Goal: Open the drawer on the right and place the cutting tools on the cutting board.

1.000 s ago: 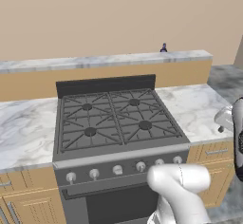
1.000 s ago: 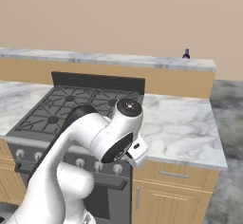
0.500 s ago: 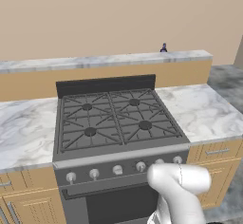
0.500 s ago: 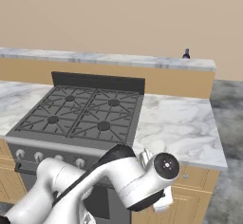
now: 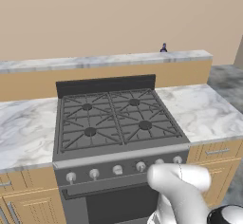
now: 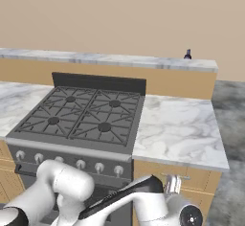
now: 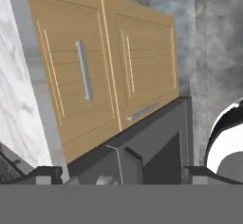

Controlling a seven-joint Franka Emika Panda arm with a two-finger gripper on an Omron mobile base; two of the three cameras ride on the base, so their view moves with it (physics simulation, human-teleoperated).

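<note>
Drawer (image 7: 78, 71) beyond parted fingers (image 7: 47, 174)

Closed drawer (image 5: 217, 151) right of black stove (image 5: 116, 119), marble counter (image 5: 201, 111), white arm (image 5: 182, 194) low.

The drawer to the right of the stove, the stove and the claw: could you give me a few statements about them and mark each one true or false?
1. The drawer is shut. True.
2. A pot sits on the stove. False: its burners are bare.
3. The claw holds a knife. False: it is open and holds nothing.
4. A small dark bottle stands on the back ledge. True.
5. The counter right of the stove is marble-patterned. True.
</note>
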